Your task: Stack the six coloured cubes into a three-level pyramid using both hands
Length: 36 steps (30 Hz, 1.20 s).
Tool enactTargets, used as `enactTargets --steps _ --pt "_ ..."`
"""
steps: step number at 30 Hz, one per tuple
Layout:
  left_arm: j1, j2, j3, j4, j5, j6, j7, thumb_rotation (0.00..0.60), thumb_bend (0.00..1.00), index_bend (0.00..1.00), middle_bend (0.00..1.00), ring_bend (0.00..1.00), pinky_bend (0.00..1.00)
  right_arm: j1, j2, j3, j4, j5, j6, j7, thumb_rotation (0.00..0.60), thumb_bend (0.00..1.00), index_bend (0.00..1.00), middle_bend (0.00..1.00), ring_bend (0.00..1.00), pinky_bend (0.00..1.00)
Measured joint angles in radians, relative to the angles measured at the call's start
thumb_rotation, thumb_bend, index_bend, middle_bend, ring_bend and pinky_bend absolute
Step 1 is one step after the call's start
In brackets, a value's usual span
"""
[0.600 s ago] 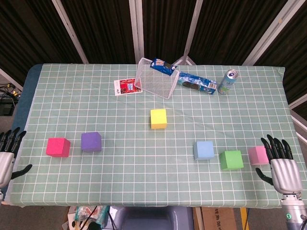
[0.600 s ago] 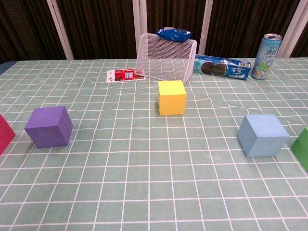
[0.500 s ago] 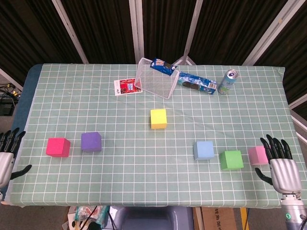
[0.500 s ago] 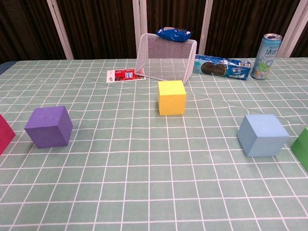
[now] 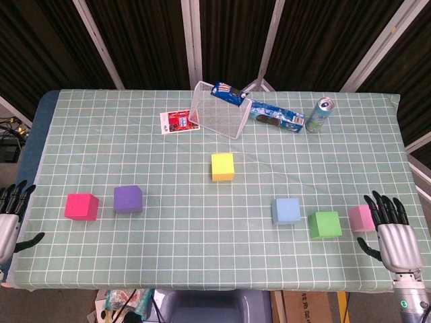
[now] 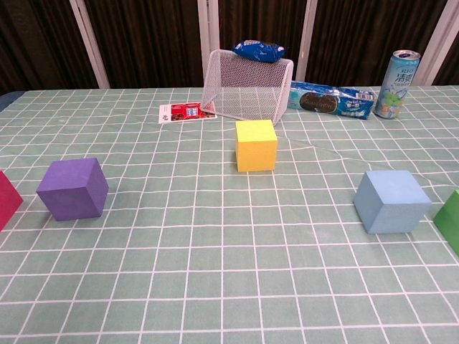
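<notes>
Hands (image 5: 394,235) two, empty, fingers apart; cubes (image 5: 222,167) six, unstacked.

The robot's left hand (image 5: 8,219) shows at the lower left edge of the head view, partly cut off by the frame; its dark fingers point upward and apart, thumb out to the side, holding nothing; the right hand (image 5: 390,232) sits at the lower right on a silver wrist, fingers spread upward, also empty; neither hand appears in the chest view.
</notes>
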Motion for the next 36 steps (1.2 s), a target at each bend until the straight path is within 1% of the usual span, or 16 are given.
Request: enactTargets --steps 13,17,19,23,29,32,36 --pt "0.001 -0.006 -0.004 -0.008 -0.004 0.005 0.009 0.6 0.0 0.0 0.0 0.0 0.0 -0.006 -0.005 0.002 0.02 -0.013 0.021 0.032 0.6 0.24 0.0 0.0 0.0 0.0" --pt "-0.005 -0.005 -0.009 -0.02 -0.018 -0.009 0.014 0.6 0.0 0.0 0.0 0.0 0.0 -0.003 -0.008 0.001 0.021 -0.014 0.015 0.033 0.6 0.24 0.0 0.0 0.0 0.0" --pt "-0.014 -0.002 -0.014 -0.034 -0.027 -0.024 0.021 0.6 0.0 0.0 0.01 0.0 0.02 -0.001 -0.01 0.0 0.021 -0.013 0.009 0.033 0.6 0.24 0.0 0.0 0.0 0.0" --pt "-0.041 0.012 -0.025 -0.08 -0.052 -0.078 0.039 0.6 0.01 0.0 0.09 0.0 0.05 0.003 -0.01 0.001 0.018 -0.005 -0.005 0.041 0.6 0.24 0.0 0.0 0.0 0.0" --pt "-0.12 0.026 -0.056 -0.16 -0.107 -0.19 0.147 0.6 0.03 0.0 0.15 0.0 0.05 0.009 -0.006 0.001 0.007 0.002 -0.021 0.057 0.6 0.24 0.0 0.0 0.0 0.0" --pt "-0.167 0.019 -0.078 -0.196 -0.16 -0.247 0.222 0.6 0.06 0.0 0.17 0.0 0.05 0.011 -0.005 -0.002 0.004 -0.001 -0.026 0.059 0.6 0.24 0.0 0.0 0.0 0.0" --pt "-0.229 -0.004 -0.108 -0.236 -0.265 -0.313 0.327 0.6 0.06 0.0 0.18 0.0 0.05 0.011 -0.003 -0.003 0.002 -0.001 -0.028 0.069 0.6 0.24 0.0 0.0 0.0 0.0"
